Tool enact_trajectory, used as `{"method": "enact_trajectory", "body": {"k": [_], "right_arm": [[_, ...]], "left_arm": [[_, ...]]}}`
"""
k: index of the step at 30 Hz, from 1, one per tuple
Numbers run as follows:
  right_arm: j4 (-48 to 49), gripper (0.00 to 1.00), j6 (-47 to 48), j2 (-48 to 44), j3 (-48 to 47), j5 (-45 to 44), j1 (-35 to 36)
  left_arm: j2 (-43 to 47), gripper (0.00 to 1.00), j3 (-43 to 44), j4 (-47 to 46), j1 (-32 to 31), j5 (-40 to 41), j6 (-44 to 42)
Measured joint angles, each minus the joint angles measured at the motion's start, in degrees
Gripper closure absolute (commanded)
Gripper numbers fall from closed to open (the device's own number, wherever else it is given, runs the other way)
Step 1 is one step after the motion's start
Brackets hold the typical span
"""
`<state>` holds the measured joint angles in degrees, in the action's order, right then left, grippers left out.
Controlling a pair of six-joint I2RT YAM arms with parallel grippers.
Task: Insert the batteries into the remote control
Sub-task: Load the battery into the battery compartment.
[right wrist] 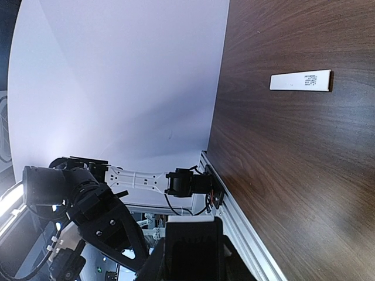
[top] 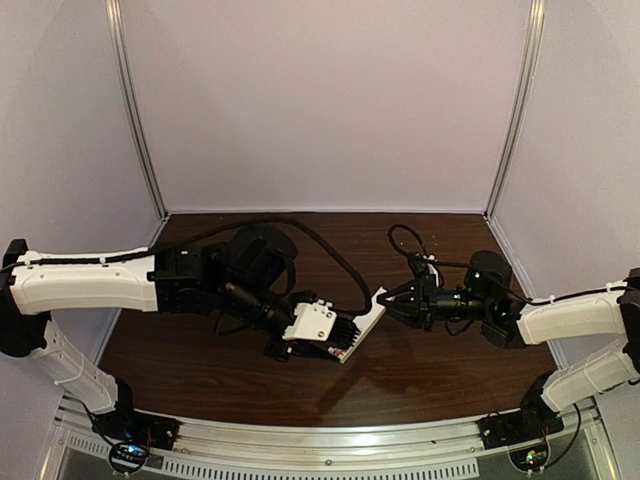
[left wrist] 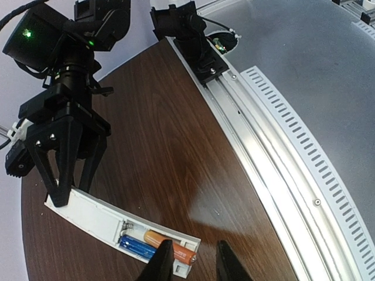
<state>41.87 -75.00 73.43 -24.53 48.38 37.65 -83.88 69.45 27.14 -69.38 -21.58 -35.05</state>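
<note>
table (left wrist: 176, 146): dark wood grain, slight sheen | remote control (left wrist: 88, 211): smooth white plastic | batteries (left wrist: 153, 244): glossy | rail (left wrist: 275, 134): brushed metal

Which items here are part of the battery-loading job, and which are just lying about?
Job: remote control, blue battery, orange battery, both in its open compartment.
Lying about: white cover strip, flat on the table.
</note>
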Motion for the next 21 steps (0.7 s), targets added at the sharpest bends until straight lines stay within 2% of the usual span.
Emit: {"method": "enact_trajectory", "body": {"k": [21], "right_arm": [[2.75,1.00,-0.33,0.31,-0.42,0.92,1.36]], "left_arm": [[-2.10,0.83,0.22,0.13,-0.11,3.13,-0.24]]}}
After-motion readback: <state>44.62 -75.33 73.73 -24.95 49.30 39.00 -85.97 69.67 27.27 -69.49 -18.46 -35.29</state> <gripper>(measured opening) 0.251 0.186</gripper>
